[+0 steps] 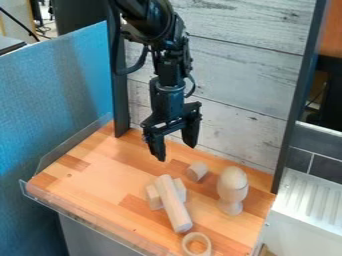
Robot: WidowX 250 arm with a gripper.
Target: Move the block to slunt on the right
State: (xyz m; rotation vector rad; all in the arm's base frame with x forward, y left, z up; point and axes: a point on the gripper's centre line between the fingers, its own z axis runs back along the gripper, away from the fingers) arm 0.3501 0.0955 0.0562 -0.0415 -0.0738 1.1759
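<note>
Downward hangs the hand point(176, 152) over the wooden tabletop point(100, 175), spread wide, gripping nothing.

Black pincer point(175, 146) hanging open.

Fairly bright, diffuse light is falling over the wooden board point(100, 180), and only soft, faint shading is showing around the blocks point(174, 200) on it. Left of the board, the blue panel point(33, 105) is carrying a dim band; right of it, the white radiator point(310, 200) is gleaming palely. Above it, small highlights are glinting on the black arm point(150, 20).
</note>
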